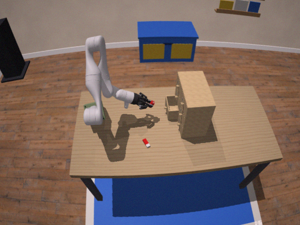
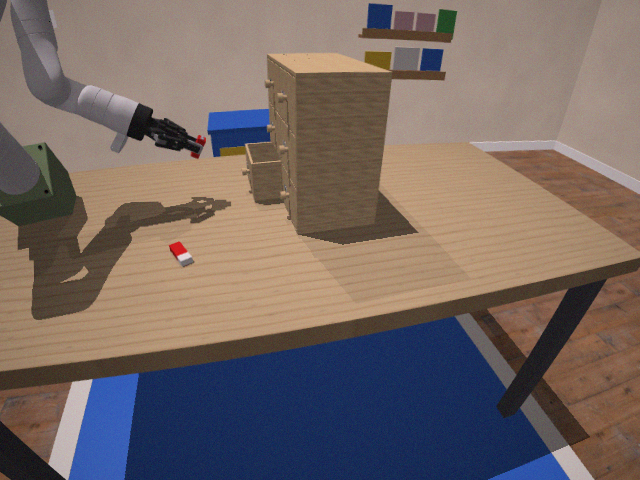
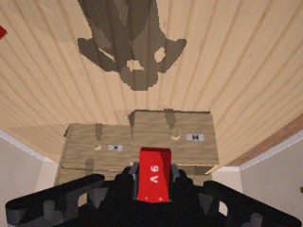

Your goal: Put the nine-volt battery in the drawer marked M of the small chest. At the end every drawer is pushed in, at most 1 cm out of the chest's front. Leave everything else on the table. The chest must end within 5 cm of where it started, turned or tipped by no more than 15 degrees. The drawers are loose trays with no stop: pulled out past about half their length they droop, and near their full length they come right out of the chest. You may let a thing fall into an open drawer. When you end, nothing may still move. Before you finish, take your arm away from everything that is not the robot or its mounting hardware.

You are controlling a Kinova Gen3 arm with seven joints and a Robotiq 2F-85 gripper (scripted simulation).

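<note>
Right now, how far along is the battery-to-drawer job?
Done: one drawer of the tall wooden chest is pulled out, the open wooden drawer; its label can't be read.
In hand: the black gripper is shut on the red nine-volt battery, held in the air short of that drawer.
Left: carry it over, drop it in, push the drawer shut. The red-and-white block lies on the table.

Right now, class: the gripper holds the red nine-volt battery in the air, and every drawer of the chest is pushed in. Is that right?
Not quite. The gripper does hold the nine-volt battery in the air, but one drawer of the chest stands pulled out, as the exterior view shows.
</note>
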